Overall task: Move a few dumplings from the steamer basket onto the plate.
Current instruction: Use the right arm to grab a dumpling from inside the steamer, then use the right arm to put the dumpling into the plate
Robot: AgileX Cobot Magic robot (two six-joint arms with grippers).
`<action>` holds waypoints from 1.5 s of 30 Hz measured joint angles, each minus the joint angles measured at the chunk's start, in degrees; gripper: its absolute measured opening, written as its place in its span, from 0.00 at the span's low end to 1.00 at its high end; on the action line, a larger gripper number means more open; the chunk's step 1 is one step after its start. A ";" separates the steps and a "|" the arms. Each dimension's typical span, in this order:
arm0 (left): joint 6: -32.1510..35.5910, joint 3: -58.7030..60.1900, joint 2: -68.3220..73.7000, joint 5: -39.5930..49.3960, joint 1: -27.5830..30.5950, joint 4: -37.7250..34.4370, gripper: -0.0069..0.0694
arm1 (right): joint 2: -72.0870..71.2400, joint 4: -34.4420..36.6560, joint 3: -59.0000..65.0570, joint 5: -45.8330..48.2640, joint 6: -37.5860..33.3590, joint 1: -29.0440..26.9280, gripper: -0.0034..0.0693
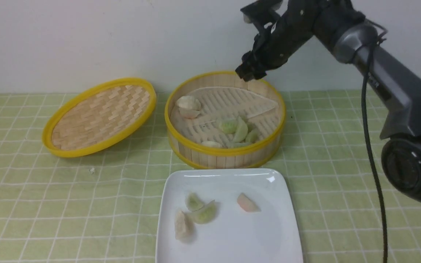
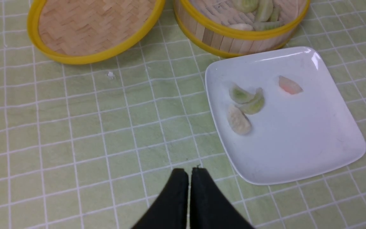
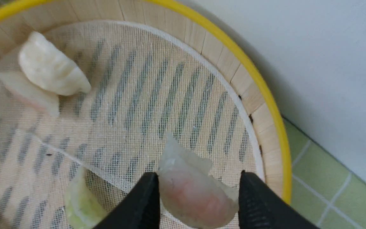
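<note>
The steamer basket (image 1: 225, 151) stands behind the plate (image 1: 239, 237). My right gripper (image 1: 249, 75) hangs over the basket's back rim. In the right wrist view it (image 3: 199, 174) is shut on a pink-orange dumpling (image 3: 195, 194), with both fingers touching the dumpling above the white liner. Whitish dumplings (image 1: 188, 103) lie at the basket's left and green ones (image 1: 238, 129) near its front. Several dumplings (image 1: 205, 213) rest on the plate, one of them pink (image 1: 247, 203). My left gripper (image 2: 189, 170) is shut and empty, high over the cloth beside the plate (image 2: 297, 140), and does not show in the front view.
The shallow woven lid (image 1: 101, 117) leans on the cloth left of the basket. A small white crumb (image 1: 92, 170) lies in front of it. The wall stands close behind the basket. A green checked cloth covers the table.
</note>
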 joint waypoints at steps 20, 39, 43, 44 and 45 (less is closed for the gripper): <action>0.06 0.00 0.00 0.00 0.04 0.65 0.08 | -37.53 6.05 43.12 1.46 5.54 0.00 0.45; 2.16 0.00 0.00 -3.06 0.04 0.89 0.08 | -43.25 12.82 85.81 -18.86 3.18 12.55 0.45; 2.21 0.00 0.00 -3.06 0.04 0.89 0.08 | -40.39 13.85 85.81 -21.82 4.73 13.09 0.45; 2.21 0.00 0.00 -3.06 0.04 0.89 0.08 | -39.87 14.09 85.81 -22.44 4.78 13.09 0.45; 2.21 0.00 0.00 -3.06 0.04 0.89 0.08 | -39.54 14.22 85.81 -22.99 4.92 13.09 0.46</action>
